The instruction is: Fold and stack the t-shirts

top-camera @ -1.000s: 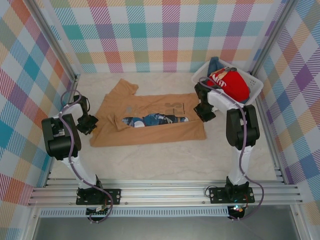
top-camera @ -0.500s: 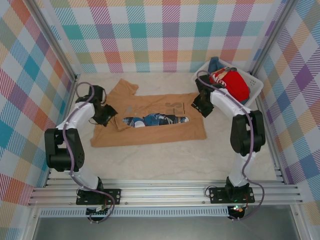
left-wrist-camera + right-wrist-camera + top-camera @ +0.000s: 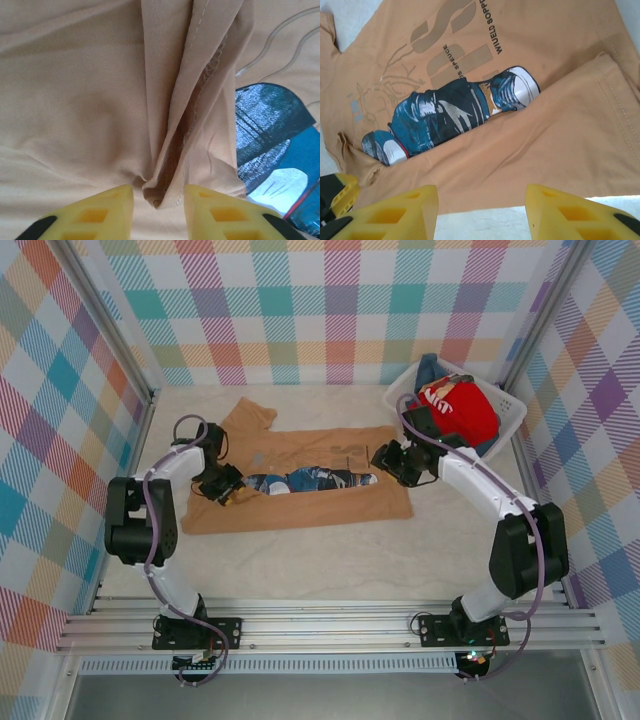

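Note:
The tan t-shirt point(image 3: 300, 508) lies spread on the table with its lower half folded up over part of the blue-denim figure print point(image 3: 310, 480). My left gripper point(image 3: 232, 492) sits low at the left end of that fold. In the left wrist view its jaws point(image 3: 158, 192) are open, and a raised ridge of tan cloth point(image 3: 170, 165) ends between the fingers with a gap on each side. My right gripper point(image 3: 383, 458) hangs open over the shirt's right end point(image 3: 481, 195), nothing between its fingers. A red t-shirt point(image 3: 462, 410) and a blue one point(image 3: 428, 368) lie in the basket.
The white lattice basket point(image 3: 512, 410) stands at the back right corner, just behind the right arm. Checked walls and metal posts enclose the table on three sides. Bare tabletop point(image 3: 330, 560) runs along the near side of the shirt.
My left gripper has swung from the shirt's left edge inward to the fold beside the print. The right arm has stretched out and its gripper has shifted slightly left over the shirt.

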### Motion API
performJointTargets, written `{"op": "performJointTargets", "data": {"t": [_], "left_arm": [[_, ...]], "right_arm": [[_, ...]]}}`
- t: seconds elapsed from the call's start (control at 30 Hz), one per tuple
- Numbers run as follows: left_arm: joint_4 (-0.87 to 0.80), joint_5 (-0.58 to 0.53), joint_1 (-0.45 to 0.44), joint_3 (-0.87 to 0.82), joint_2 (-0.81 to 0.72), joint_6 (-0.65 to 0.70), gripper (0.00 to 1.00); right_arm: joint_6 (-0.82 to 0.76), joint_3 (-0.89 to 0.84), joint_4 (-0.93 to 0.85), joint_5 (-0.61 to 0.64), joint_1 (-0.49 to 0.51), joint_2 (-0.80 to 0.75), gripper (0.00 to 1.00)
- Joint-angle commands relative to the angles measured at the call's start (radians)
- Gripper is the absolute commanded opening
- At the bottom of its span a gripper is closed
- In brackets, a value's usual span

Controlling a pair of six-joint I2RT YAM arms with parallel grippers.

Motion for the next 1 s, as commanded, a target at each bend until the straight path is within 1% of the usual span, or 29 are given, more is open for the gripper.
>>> {"op": "performJointTargets", "data": {"t": [0.0,0.17,0.23,0.43,0.87,0.97], "left_arm": [[-0.004,-0.020,-0.018,0.036,0.039,0.022,0.27],[0.008,-0.023,-0.034,0.062,0.047,0.024,0.04],[0.000,-0.033,-0.047,0.084,0.041,0.024,0.00],[-0.062,-0.053,-0.081,0.195,0.074,0.042,0.00],[-0.186,-0.055,-0.163,0.520,0.322,0.147,0.00],[-0.211,-0.059,-0.180,0.565,0.349,0.176,0.00]], "right_arm": [[-0.018,-0.005,0.015,-0.027,0.001,-0.033,0.49],[-0.024,0.007,0.000,-0.018,0.001,-0.034,0.48],[-0.027,0.007,-0.004,-0.015,0.001,-0.036,0.47],[-0.029,-0.002,-0.014,-0.015,0.001,-0.039,0.46],[-0.024,-0.027,-0.042,-0.022,0.000,-0.052,0.46],[-0.017,-0.040,-0.041,-0.029,0.001,-0.057,0.46]]}}
